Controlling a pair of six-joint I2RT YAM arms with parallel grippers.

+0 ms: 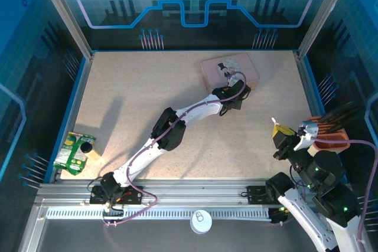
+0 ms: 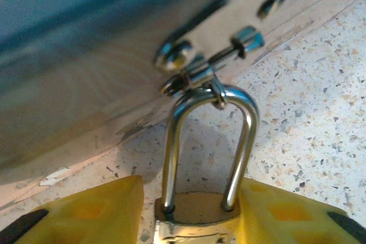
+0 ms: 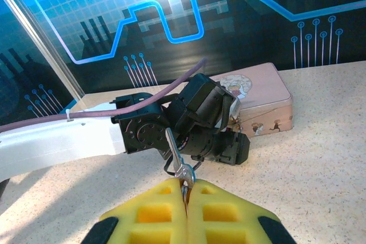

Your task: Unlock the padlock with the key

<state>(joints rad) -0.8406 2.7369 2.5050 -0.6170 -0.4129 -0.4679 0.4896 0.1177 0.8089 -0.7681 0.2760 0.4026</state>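
Top view: blue printed circuit-pattern panels and an aluminium frame enclose a speckled beige table (image 1: 147, 104). A pink rectangular tin with a cartoon lid (image 1: 221, 64) sits far centre-right with its lid down, so the contents are hidden. The left gripper (image 1: 235, 87) is stretched out to the tin's near side. The right gripper (image 1: 276, 128) hangs over the right edge, well apart from the tin. An orange-brown tub (image 1: 332, 141) off the right edge holds dark stick-like items I can't identify. A green printed packet (image 1: 72, 153) lies at the left edge with a black round item on it. A white disc (image 1: 201, 221) sits on the front rail.

Left wrist: the tiny brass-bodied padlock (image 2: 197, 211) is between the yellow pads (image 2: 86, 210). Its thin silver shackle (image 2: 171, 141) is still seated in the body and threaded through the shiny metal hasp (image 2: 229, 21) on the tin's wall, which is blurred. The right-hand pad is against the body and there's a sliver of table showing at the other pad. The lower body is cut off by the frame edge, so I can't tell whether the jaws are clamped on it.

Right wrist: the yellow jaws are pressed together, pinching a small silver key (image 3: 174, 150). Its thin shank and wire ring stick out past the tips. The left arm's black wrist housing blocks the tin's hasp side. Speckled table and glowing blue panels are behind.
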